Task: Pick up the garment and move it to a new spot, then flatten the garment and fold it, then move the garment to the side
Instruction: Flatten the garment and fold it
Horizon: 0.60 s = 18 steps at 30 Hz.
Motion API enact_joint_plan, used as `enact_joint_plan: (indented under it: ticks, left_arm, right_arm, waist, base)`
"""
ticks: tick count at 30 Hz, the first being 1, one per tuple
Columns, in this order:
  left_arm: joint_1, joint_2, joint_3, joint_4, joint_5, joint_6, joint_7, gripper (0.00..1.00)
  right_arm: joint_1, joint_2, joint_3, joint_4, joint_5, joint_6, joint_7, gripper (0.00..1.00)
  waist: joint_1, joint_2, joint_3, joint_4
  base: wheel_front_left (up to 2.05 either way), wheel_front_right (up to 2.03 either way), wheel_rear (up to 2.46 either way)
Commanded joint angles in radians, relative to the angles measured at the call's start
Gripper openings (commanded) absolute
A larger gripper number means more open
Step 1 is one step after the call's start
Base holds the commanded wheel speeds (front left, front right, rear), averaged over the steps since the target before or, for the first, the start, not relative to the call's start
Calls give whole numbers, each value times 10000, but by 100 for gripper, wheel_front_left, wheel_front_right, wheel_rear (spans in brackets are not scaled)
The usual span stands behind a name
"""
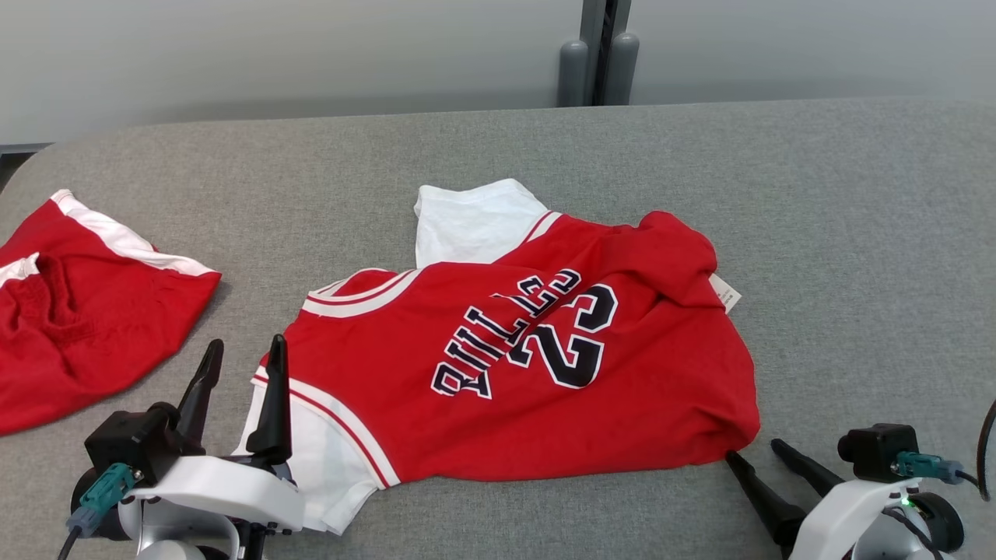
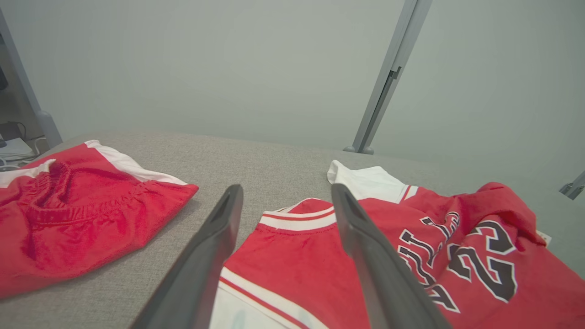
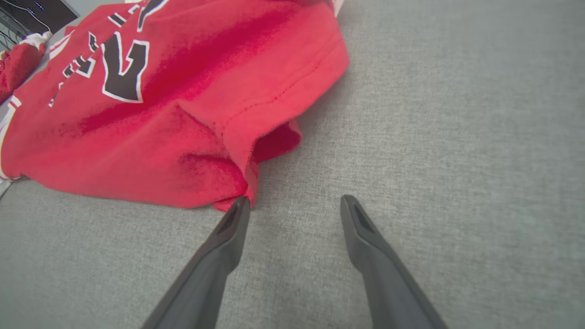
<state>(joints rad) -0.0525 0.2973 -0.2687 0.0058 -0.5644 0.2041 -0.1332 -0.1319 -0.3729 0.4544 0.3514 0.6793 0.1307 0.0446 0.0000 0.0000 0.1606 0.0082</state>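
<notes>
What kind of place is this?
Probably an indoor lab set up for folding clothes: a grey cloth-covered table, a red jersey and red shorts lying on it, plain partition panels behind.

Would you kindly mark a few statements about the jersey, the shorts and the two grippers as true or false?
1. The jersey bears the number 23. True.
2. The left gripper is shut on the jersey. False: its jaws stand open, gripping nothing.
3. The red shorts lie to the jersey's left, apart from it. True.
4. The right gripper hovers over the shorts. False: it is open beside a corner of the jersey's hem, far from the shorts.
</notes>
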Motion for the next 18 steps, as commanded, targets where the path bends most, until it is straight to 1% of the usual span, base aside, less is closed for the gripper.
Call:
enact_joint_plan:
  ticks: [1,4,9,10,11,13,14,18]
  left_arm:
    - [-257,-9,26,11,-52,-29,-54,100]
    - [-241,-8,-3,90,-68,-62,-70,100]
    - [-369,9,-52,191,-90,-95,-65,100]
    - [-387,15,-57,208,-100,-89,-66,100]
    - [-402,19,-62,221,-106,-93,-70,100]
    - [-420,30,-73,253,-116,-103,-82,100]
    - [-417,36,-72,270,-111,-107,-88,100]
    - [-379,45,-80,349,-134,-100,-94,100]
  right_arm:
    - [-113,90,-48,83,-60,2,-83,100]
    - [-278,327,60,346,-125,2,-90,100]
    - [-493,510,362,628,41,2,-151,100]
    - [-527,514,411,694,75,2,-146,77]
    - [-552,506,452,747,97,2,-161,47]
    - [-559,484,551,806,151,2,-164,23]
    - [-568,463,594,814,174,2,-163,0]
    - [-495,218,719,637,343,1,17,0]
  waist:
    - [0,0,36,33]
    - [0,0,97,92]
    - [0,0,136,204]
    - [0,0,140,221]
    - [0,0,147,235]
    - [0,0,150,255]
    - [0,0,147,259]
    - [0,0,87,210]
  base:
    - [0,0,0]
    - [0,0,0]
    - [0,0,0]
    - [0,0,0]
    - [0,0,0]
    - [0,0,0]
    - [0,0,0]
    - [0,0,0]
